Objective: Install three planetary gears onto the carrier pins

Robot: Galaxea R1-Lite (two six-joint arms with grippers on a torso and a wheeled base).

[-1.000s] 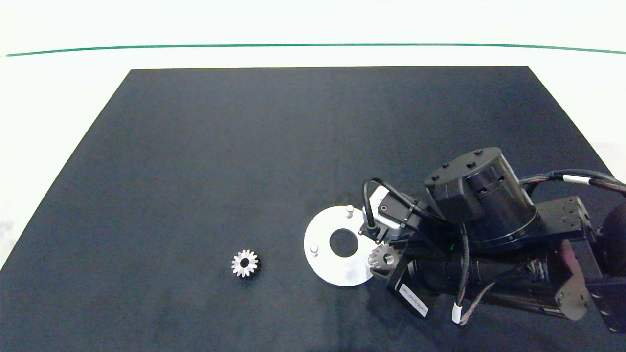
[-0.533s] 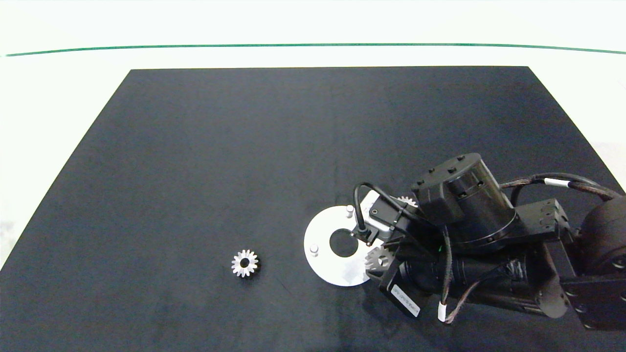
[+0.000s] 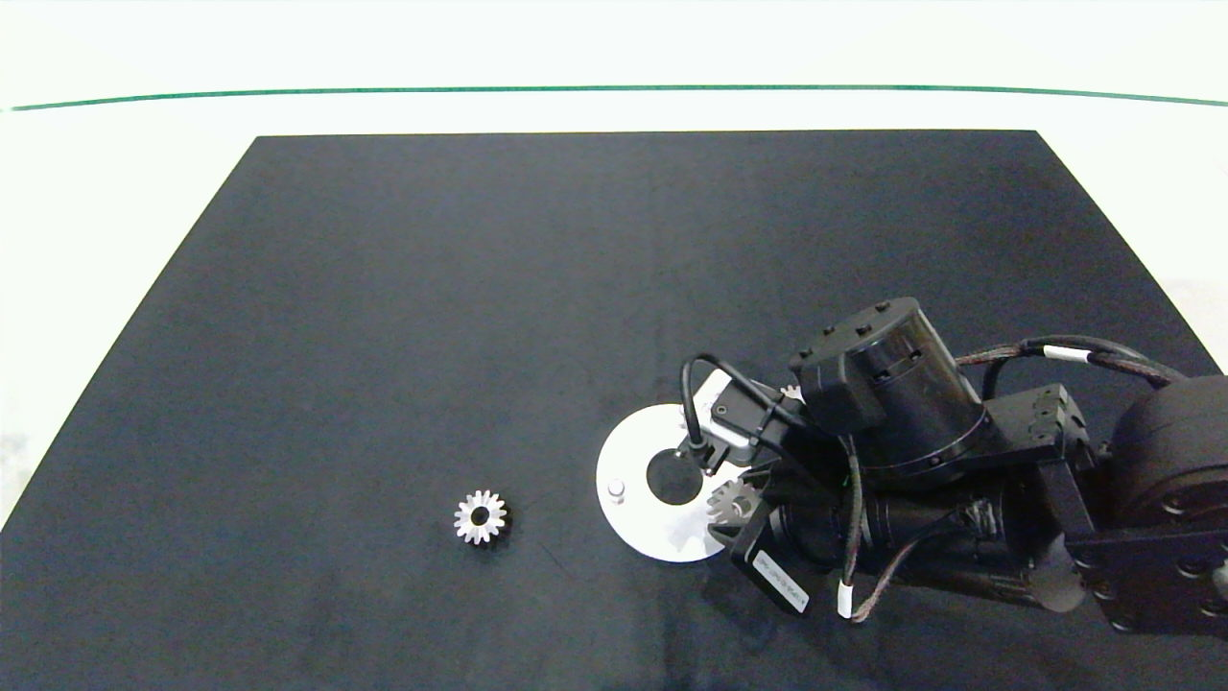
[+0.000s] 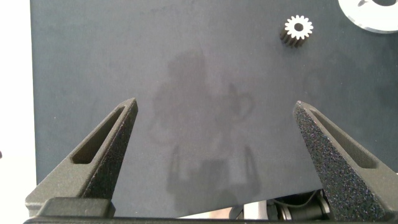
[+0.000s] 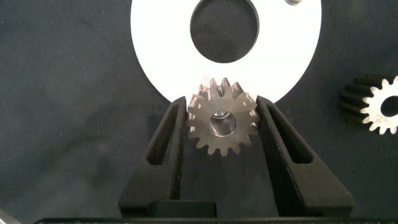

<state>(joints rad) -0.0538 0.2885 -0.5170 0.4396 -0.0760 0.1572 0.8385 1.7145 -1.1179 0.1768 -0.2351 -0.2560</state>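
The right gripper [image 5: 222,127] reaches in from the right over the near right part of the black mat [image 3: 384,336], its jaws clenched on a gear [image 5: 222,122] by opposite teeth. In the right wrist view the gear lies flat between the two fingers [image 5: 172,140], bore facing the camera, and overlaps the near edge of the white disc [image 5: 155,37]. In the head view this held gear [image 3: 733,501] sits over the disc's [image 3: 628,461] right rim, beside the big central hole [image 3: 673,477].

One pin [image 3: 616,490] stands bare on the disc's left side. A second pin [image 3: 684,413] on the far side is half hidden by the wrist camera's cable. The third pin cannot be made out beneath the arm.

A second gear [image 5: 384,106] lies flat on the mat just beside the disc; in the head view only its teeth [image 3: 791,392] peep out behind the arm. The third gear [image 3: 480,517] lies flat well to the left of the disc, alone on the mat.

The left gripper [image 4: 217,134] hovers above bare mat with its jaws released wide, nothing between them, that third gear [image 4: 298,28] well beyond its fingertips.

Past the mat, the pale tabletop [image 3: 614,58] carries a thin green line [image 3: 614,89].
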